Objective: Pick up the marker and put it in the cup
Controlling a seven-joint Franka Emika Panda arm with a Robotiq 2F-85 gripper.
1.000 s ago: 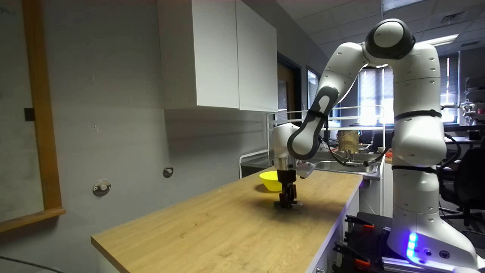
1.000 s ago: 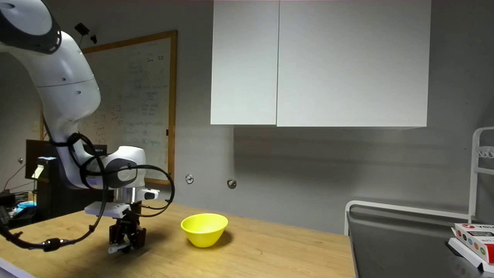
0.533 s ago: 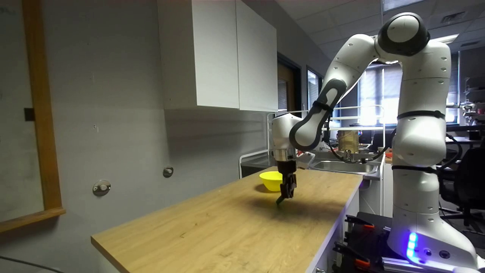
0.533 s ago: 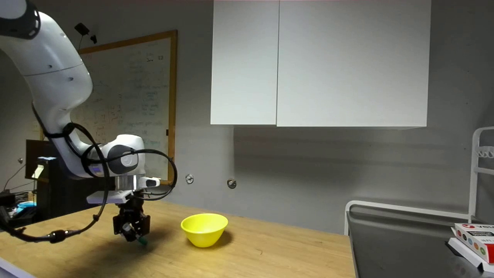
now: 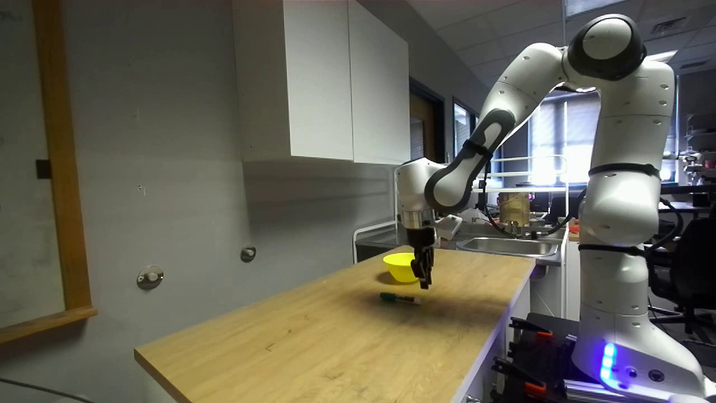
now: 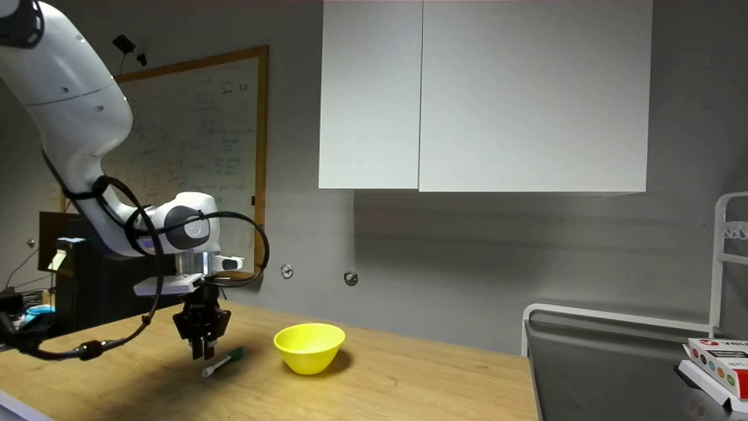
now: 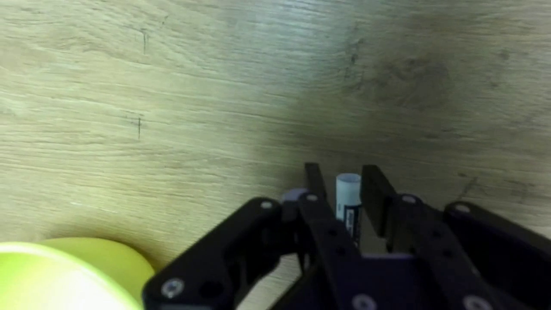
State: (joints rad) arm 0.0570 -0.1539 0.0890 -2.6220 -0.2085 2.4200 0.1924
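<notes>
The marker, with a white body and green cap, appears to lie on the table below the fingers in both exterior views [image 5: 400, 298] [image 6: 223, 361]. In the wrist view its white end [image 7: 348, 189] shows between and beneath the fingers; the rest is hidden. My gripper [image 5: 423, 284] is partly open and empty, a little above the table and apart from the marker; it also shows in an exterior view [image 6: 203, 352] and the wrist view [image 7: 341, 168]. The cup, a yellow bowl [image 5: 398, 267], stands upright beside them, also in an exterior view [image 6: 310, 351] and the wrist view [image 7: 116, 265].
The wooden table [image 5: 313, 336] runs along a grey wall. White cabinets [image 6: 485, 99] hang above it. A dark counter [image 6: 608, 380] with a white rack and boxes [image 6: 721, 362] adjoins the table. A sink [image 5: 506, 246] lies behind.
One second ago my gripper was low at the table around the marker. Half a second ago it was raised with the marker tilted in it. Now the marker is out of the fingers, below them.
</notes>
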